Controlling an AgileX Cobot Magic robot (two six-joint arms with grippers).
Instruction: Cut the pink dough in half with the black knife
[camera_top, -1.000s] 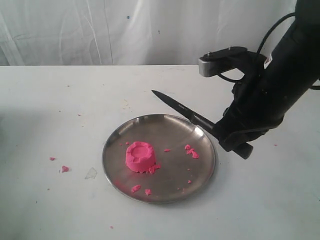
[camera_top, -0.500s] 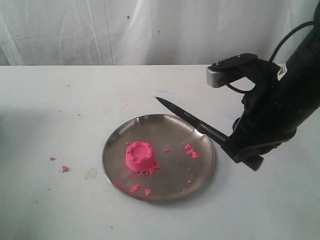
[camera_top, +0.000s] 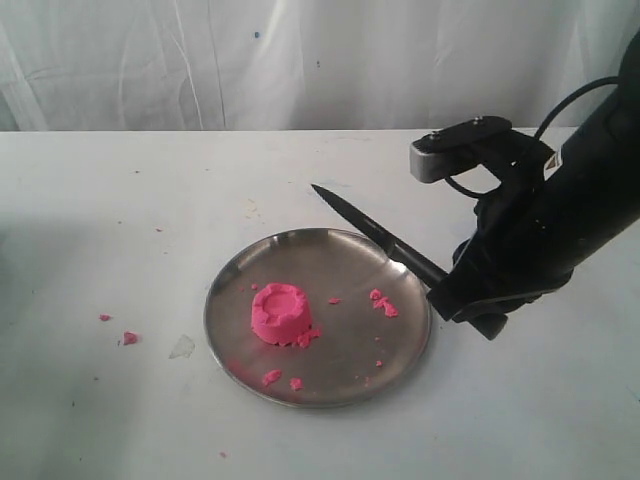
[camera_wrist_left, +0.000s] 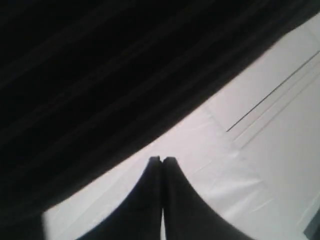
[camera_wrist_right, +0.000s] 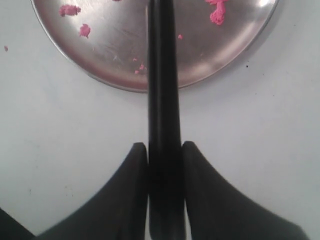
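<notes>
The pink dough (camera_top: 281, 313), a squat round mound with a dented top, sits left of centre on the steel plate (camera_top: 330, 258). My right gripper (camera_top: 462, 296) is shut on the handle of the black knife (camera_top: 372, 231) beside the plate's right rim; the blade points up-left over the far part of the plate, well clear of the dough. In the right wrist view the knife (camera_wrist_right: 162, 75) runs between the fingers (camera_wrist_right: 132, 165) of the gripper (camera_wrist_right: 164, 149) and out over the plate (camera_wrist_right: 110, 45). My left gripper (camera_wrist_left: 162, 161) is shut and holds nothing, over white surface; it does not show in the exterior view.
Pink crumbs (camera_top: 383, 303) lie on the plate and a few more (camera_top: 129, 337) on the white table to its left, beside a small clear scrap (camera_top: 182, 347). A white curtain backs the table.
The right arm with the knife drew back to the right, then shifted slightly left and up again. The blade tip ends a little right of where it started. The dough has not moved.
</notes>
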